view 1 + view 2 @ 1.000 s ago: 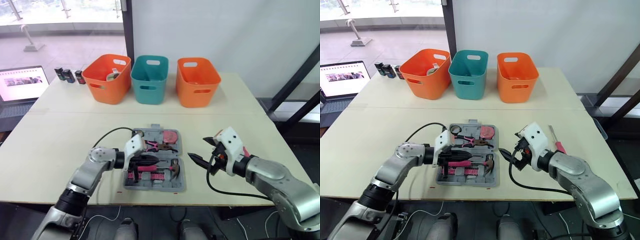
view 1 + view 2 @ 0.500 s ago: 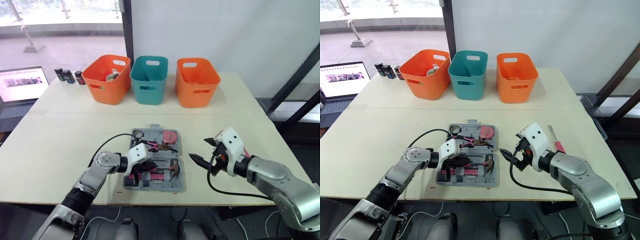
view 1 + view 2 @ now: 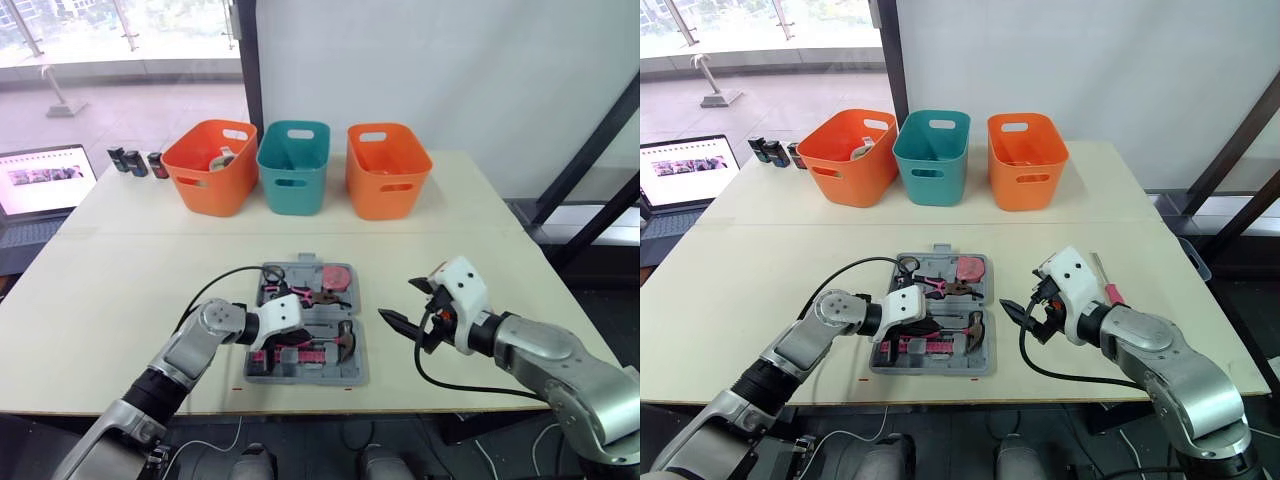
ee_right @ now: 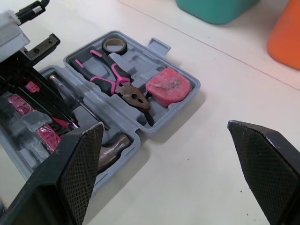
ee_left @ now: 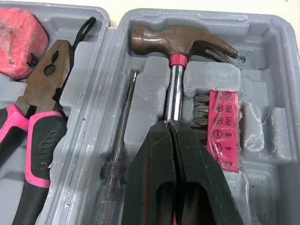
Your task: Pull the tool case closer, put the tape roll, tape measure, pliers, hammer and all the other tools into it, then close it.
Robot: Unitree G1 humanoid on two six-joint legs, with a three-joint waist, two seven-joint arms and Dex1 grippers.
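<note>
1. The tool case is laid open on the surface near its front edge, between the two arms.
2. In the nearer half of the case, the hammer is set in its moulded slot, with its head toward the right side. A pink bit set is lodged on the near side of its shaft and a slim screwdriver on the far side.
3. The left tool is lowered into this half. Its fingers are pressed together and laid along the hammer's handle, with the tips at the chrome shaft. Whether the handle is actually pinched cannot be told.
4. The right tool is held above the surface just to the right of the case. Its fingers are spread wide and nothing is held between them.
5. In the farther half of the case, the tape roll is seated at the left. The pink-handled pliers are in the middle and the pink tape measure is at the right.
6. A second screwdriver with a red handle is seen on the surface beyond the right arm, outside the case.
7. Toward the far edge, three baskets are lined up in a row: an orange basket, a teal basket and another orange basket.
8. Three small dark items are stood left of that row, and a laptop is open at the far left.
</note>
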